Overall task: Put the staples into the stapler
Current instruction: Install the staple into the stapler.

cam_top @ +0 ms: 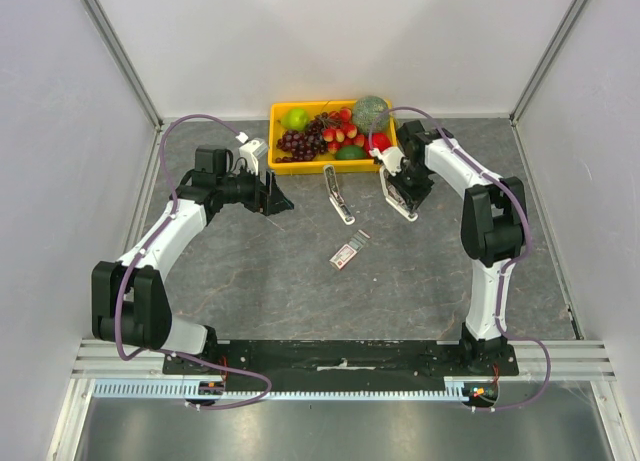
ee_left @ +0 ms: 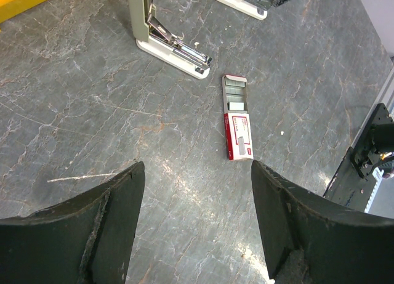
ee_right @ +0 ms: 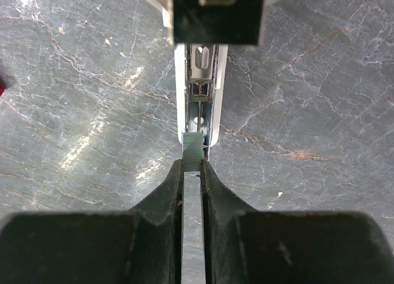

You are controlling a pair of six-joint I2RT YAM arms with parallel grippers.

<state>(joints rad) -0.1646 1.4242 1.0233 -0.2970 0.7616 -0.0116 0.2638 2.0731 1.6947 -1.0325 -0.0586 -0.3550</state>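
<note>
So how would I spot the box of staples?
Start at the yellow fruit tray at the far edge of the table and come nearer, past the open white stapler. The staples box lies alone near the middle: flat, red and white, shorter than either stapler, slid open on silvery strips.

You've got a yellow tray (cam_top: 300,167) at the far edge of the grey marbled table (cam_top: 260,281), white walls (cam_top: 60,131) on three sides. In the tray: green apple (cam_top: 295,118) at left, dark grapes (cam_top: 296,141) beside it, strawberries (cam_top: 342,131) mid, a green broccoli-like head (cam_top: 370,111) at right. Slotted aluminium rail (cam_top: 120,359) runs along the near edge
</note>
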